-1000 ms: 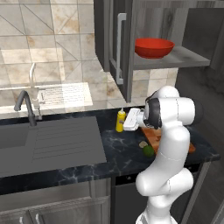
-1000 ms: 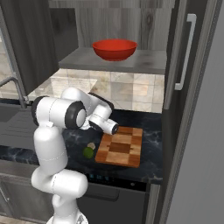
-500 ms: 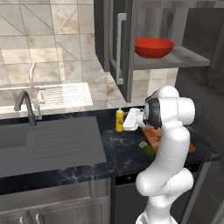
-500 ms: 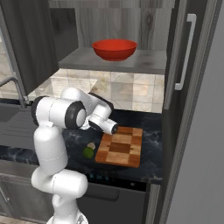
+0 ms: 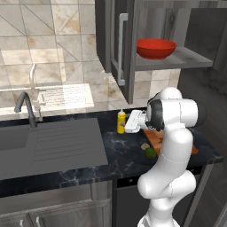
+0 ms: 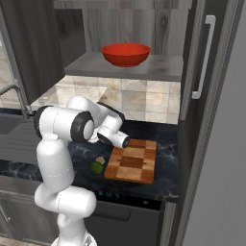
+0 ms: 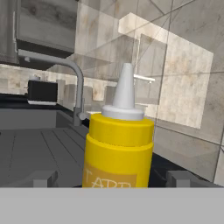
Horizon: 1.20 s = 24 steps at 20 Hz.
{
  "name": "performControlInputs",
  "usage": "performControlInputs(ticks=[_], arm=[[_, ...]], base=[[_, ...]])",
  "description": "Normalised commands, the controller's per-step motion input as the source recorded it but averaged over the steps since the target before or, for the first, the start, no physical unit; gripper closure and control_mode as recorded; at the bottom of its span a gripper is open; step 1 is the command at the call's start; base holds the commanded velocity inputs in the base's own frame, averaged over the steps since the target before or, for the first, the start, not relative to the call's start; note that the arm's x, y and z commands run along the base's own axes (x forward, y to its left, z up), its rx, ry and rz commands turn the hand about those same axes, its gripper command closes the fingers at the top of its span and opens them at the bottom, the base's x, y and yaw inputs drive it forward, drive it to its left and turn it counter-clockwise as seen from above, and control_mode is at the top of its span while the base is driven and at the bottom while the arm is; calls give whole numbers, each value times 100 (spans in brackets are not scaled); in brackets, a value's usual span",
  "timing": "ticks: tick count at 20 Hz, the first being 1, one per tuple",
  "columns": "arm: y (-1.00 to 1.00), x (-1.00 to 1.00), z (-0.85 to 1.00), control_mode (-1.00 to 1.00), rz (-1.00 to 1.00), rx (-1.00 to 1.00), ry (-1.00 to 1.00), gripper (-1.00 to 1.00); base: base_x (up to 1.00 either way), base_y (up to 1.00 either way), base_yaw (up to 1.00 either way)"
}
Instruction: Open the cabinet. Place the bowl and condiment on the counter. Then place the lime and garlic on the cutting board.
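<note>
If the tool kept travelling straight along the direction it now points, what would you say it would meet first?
Most likely the condiment: the yellow squeeze bottle stands upright on the counter, dead ahead between the open tool's fingers. Beyond it lies the faucet, though depth is hard to judge.

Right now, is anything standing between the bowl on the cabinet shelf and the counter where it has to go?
Nothing visible stands between but my own arm, reaching over the counter. The bowl sits alone on the open cabinet shelf, door swung aside. On the counter below stand the condiment, with the open gripper at it, and the cutting board.
</note>
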Motion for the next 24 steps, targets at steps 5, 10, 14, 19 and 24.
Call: performControlInputs(ticks=[5, 10, 14, 19, 24], arm=[[0, -13, 0, -100, 1, 2, 0, -100], [0, -19, 14, -100, 0, 2, 0, -100], [-4, -20, 18, -100, 0, 0, 0, -100], [-9, -24, 22, -100, 0, 0, 0, -100], [-8, -25, 21, -100, 0, 0, 0, -100]], base=[[0, 0, 0], [0, 0, 0], [0, 0, 0], [0, 0, 0], [0, 0, 0]])
